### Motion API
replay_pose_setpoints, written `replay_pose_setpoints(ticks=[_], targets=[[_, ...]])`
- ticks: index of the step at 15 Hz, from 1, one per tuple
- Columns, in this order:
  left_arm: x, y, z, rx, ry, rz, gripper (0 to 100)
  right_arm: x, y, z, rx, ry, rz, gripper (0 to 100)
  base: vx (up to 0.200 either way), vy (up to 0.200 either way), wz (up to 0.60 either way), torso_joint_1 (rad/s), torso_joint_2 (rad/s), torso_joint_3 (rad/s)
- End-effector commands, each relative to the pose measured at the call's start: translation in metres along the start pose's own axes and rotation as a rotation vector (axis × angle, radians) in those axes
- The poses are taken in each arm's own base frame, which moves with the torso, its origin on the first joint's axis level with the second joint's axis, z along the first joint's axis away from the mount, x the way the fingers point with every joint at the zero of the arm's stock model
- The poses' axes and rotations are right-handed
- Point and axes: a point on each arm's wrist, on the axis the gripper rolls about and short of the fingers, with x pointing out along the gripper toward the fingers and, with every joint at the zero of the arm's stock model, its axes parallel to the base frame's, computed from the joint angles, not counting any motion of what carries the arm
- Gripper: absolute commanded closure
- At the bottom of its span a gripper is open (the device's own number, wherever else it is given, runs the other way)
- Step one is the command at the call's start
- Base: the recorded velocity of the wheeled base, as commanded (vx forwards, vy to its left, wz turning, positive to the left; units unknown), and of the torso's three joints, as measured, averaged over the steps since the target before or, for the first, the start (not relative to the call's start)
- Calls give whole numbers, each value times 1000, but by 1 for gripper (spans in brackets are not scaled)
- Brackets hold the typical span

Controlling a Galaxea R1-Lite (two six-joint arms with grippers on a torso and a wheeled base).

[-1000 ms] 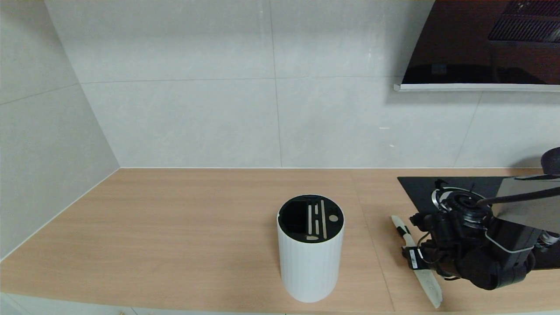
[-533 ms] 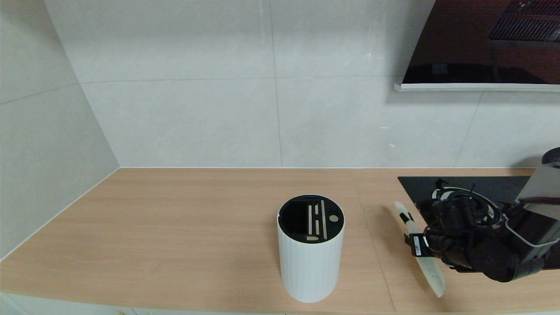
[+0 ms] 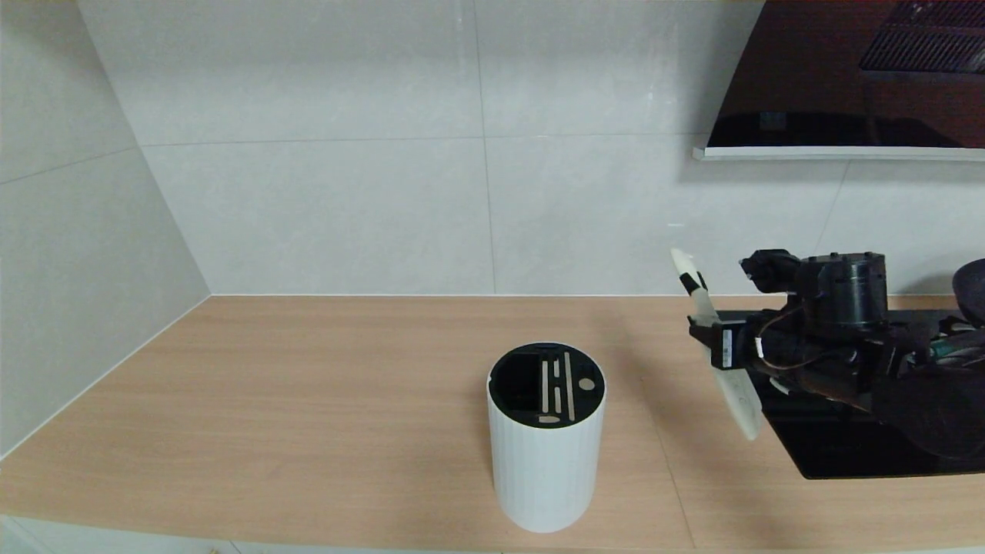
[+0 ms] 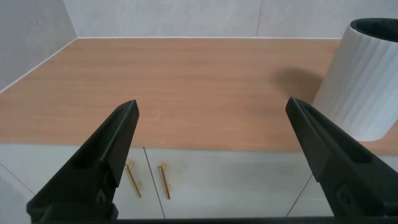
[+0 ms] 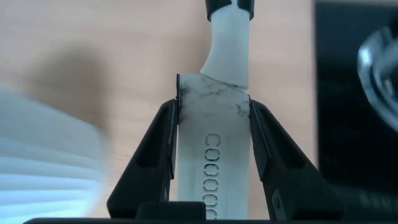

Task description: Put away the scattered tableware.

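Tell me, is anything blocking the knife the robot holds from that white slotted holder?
Nothing visible does. The right gripper holds the knife in the air, and only bare counter lies between it and the holder.

Right gripper (image 3: 719, 348) aloft, jaws clamped — left gripper (image 4: 211, 112), jaws wide apart
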Motion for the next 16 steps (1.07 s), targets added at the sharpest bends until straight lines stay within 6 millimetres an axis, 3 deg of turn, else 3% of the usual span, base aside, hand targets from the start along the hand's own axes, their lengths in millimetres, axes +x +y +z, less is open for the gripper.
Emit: replay_pose_setpoints(ticks=[1,5,7,9,10,11,13,14,16], targets=[[0,0,0,1,0,1,0,-21,15,29,-4,-113,55,100,0,0,0,0,0,0],[-1,0,8,-11,-42,-1,0,-26,36,62,-13,-164,166,100,0,0,0,0,0,0],[-14,-1,47,-40,-196,-50,0,-29,48,69,-19,-173,203,100,0,0,0,0,0,0],[-17,-3,79,-32,-127,-221,0,-38,56,70,-23,-184,233,100,0,0,0,0,0,0],[-9,-5,103,-37,-57,-320,0,-41,61,70,-28,-190,245,100,0,0,0,0,0,0],[-5,-6,108,-38,-38,-347,0,-42,62,69,-27,-190,250,100,0,0,0,0,0,0],[35,-14,150,-57,86,-612,0,-44,66,68,-30,-190,262,100,0,0,0,0,0,0],[42,-15,155,-60,102,-632,0,-45,66,68,-31,-189,263,100,0,0,0,0,0,0],[112,-26,190,-98,235,-744,0,-53,72,63,-39,-192,289,100,0,0,0,0,0,0]])
